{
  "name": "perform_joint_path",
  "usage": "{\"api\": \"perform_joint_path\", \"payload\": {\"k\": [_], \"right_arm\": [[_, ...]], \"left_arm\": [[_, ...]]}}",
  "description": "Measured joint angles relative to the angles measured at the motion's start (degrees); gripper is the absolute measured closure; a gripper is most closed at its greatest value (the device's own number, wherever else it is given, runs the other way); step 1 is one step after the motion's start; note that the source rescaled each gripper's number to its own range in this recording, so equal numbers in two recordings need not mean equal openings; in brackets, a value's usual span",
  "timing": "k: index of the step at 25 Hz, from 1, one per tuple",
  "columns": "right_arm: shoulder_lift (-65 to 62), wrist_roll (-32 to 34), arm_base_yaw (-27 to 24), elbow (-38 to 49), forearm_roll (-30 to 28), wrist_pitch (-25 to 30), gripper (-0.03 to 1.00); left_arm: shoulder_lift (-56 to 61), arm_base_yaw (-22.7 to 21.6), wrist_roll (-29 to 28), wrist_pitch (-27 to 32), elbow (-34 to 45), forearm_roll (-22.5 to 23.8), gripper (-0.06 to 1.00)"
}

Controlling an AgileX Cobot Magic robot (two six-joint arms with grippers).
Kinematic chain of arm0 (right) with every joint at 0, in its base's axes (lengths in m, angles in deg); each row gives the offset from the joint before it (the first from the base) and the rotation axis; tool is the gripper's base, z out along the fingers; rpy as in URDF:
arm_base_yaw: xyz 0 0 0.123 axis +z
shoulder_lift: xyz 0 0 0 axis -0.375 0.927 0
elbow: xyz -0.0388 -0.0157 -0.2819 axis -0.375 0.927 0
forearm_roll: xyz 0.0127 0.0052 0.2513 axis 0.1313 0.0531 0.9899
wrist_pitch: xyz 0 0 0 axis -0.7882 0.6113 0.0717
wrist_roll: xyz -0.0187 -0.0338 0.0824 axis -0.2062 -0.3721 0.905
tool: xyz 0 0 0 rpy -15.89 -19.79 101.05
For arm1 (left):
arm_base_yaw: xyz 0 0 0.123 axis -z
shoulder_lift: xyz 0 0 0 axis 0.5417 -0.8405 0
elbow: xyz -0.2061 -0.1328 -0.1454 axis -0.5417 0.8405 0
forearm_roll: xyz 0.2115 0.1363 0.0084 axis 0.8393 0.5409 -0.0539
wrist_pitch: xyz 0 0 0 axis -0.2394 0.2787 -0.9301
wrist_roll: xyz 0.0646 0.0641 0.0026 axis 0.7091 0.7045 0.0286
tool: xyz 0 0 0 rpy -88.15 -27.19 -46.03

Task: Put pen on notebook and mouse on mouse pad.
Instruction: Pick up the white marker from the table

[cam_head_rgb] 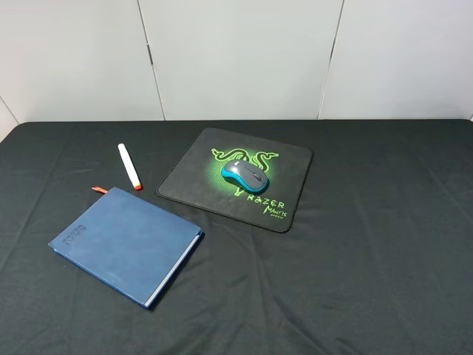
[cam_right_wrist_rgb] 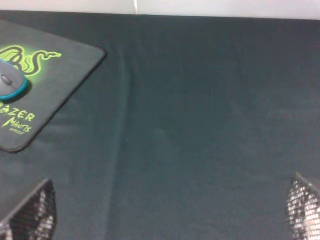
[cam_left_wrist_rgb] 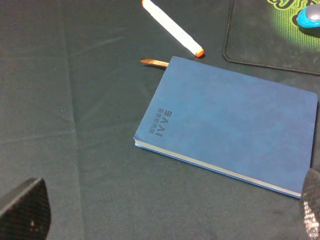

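The grey and teal mouse (cam_head_rgb: 245,176) sits on the black mouse pad (cam_head_rgb: 284,166), over its green logo; it also shows in the right wrist view (cam_right_wrist_rgb: 11,85) and the left wrist view (cam_left_wrist_rgb: 309,17). The white pen (cam_head_rgb: 129,166) lies on the cloth just beyond the dark blue notebook (cam_head_rgb: 126,244), orange cap end toward it, not touching it. In the left wrist view the pen (cam_left_wrist_rgb: 171,27) lies past the notebook (cam_left_wrist_rgb: 235,125). My left gripper (cam_left_wrist_rgb: 168,217) hangs open short of the notebook's near side. My right gripper (cam_right_wrist_rgb: 166,212) is open over bare cloth, right of the pad (cam_right_wrist_rgb: 65,70). Neither gripper shows in the exterior view.
A black cloth (cam_head_rgb: 384,244) covers the whole table, with shallow creases. The notebook's orange ribbon (cam_left_wrist_rgb: 154,62) sticks out from its corner to the left. A white panelled wall (cam_head_rgb: 236,59) stands behind the table's far edge.
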Motion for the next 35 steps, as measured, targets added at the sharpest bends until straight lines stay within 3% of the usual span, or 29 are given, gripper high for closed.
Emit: {"api": "perform_joint_path", "payload": {"k": [20,35], "right_arm": [[-0.1,0.0,0.0,0.0,0.0,0.0,-0.03],[-0.1,0.0,0.0,0.0,0.0,0.0,-0.03]], "left_arm": [[-1.6,0.0,-0.5,0.5,-2.0,1.0,-0.05],[-43.9,0.0,-10.8,1.1,-24.4,9.5,-0.04]]}}
